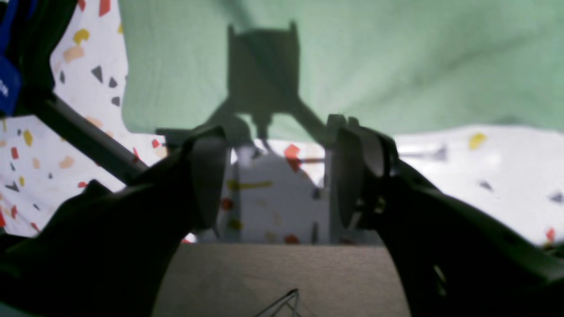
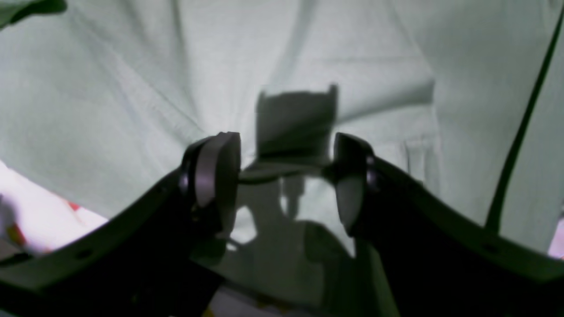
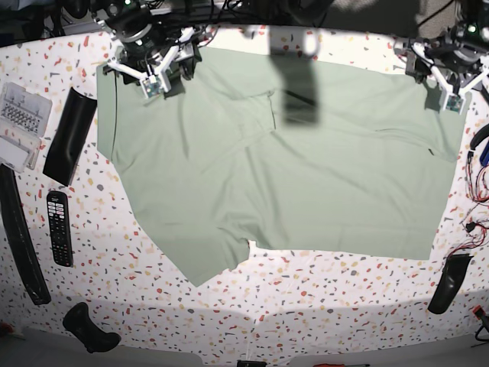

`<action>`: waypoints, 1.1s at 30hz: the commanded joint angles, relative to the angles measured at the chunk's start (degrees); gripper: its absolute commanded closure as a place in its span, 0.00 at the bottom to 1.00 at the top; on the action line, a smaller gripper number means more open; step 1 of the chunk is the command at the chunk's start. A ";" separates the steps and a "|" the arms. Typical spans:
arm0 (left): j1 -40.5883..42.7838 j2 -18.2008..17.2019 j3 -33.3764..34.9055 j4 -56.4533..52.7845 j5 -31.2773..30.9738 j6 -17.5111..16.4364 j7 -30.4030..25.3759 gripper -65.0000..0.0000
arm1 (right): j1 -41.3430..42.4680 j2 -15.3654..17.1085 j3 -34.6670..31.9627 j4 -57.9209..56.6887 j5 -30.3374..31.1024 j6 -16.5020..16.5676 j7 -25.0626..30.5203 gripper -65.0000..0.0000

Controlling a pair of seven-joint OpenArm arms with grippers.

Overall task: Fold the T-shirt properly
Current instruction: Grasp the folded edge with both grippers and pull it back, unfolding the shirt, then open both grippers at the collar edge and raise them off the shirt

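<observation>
Left claw (image 1: 275,176) and right claw (image 2: 286,182) gape empty above T-shirt (image 3: 306,176).

Bench stock, counted by kind

T-shirt (image 3: 306,176): one. Remote control (image 3: 59,227): one. Clear compartment box (image 3: 21,125): one. Flat black strips: two, a short (image 3: 70,136) and a long (image 3: 19,237). Pincers: two, left pincer (image 3: 451,90) and right pincer (image 3: 157,73).

Robot lab: cable clutter (image 3: 480,187), terrazzo worktable (image 3: 321,298)
</observation>
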 commanded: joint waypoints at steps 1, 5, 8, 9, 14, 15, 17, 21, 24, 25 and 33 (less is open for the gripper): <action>0.94 -0.68 -0.48 1.66 0.55 0.17 -0.33 0.45 | -1.14 0.50 -0.02 0.37 -1.09 0.20 -1.77 0.49; 2.19 -0.68 -0.48 4.39 3.17 0.20 -0.52 0.45 | -2.10 0.52 0.00 0.37 -1.05 0.20 -1.75 0.49; 1.51 -0.68 -0.48 5.44 3.08 0.24 -4.35 0.45 | -2.29 0.50 0.00 0.37 -1.05 0.20 -1.75 0.49; 0.96 -0.66 -0.48 5.44 2.95 0.26 -6.14 0.45 | -2.40 0.52 -0.02 0.37 -1.03 0.20 -1.75 0.49; -4.00 -0.61 -0.48 4.26 -0.83 0.09 -12.11 0.45 | -2.38 0.52 -0.02 0.37 -1.01 0.20 -1.64 0.49; -5.49 -0.37 -0.48 2.91 -1.97 -0.22 -13.07 0.45 | -2.38 0.50 -0.02 0.37 -1.03 0.20 -1.44 0.49; -8.61 0.92 -0.48 -1.46 -2.38 -1.66 -12.94 0.45 | -2.38 0.52 -0.02 0.37 -0.98 0.17 -1.07 0.49; -12.74 3.06 -0.48 -11.56 -2.36 -5.05 -12.94 0.45 | -2.38 0.52 -0.02 0.37 -0.83 0.20 -0.79 0.49; -12.57 3.45 -0.48 -14.25 -2.32 -5.62 -12.59 0.45 | -2.38 0.68 -0.02 0.37 -0.85 0.20 -0.83 0.49; -12.15 3.43 -0.48 -14.29 -2.27 -5.62 -12.17 0.45 | -2.38 0.76 0.00 0.37 -0.90 0.20 -0.87 0.49; -7.48 3.45 -0.48 -10.08 -1.95 -5.60 -7.43 0.45 | -2.54 4.48 1.29 0.37 -1.03 0.17 -2.40 0.49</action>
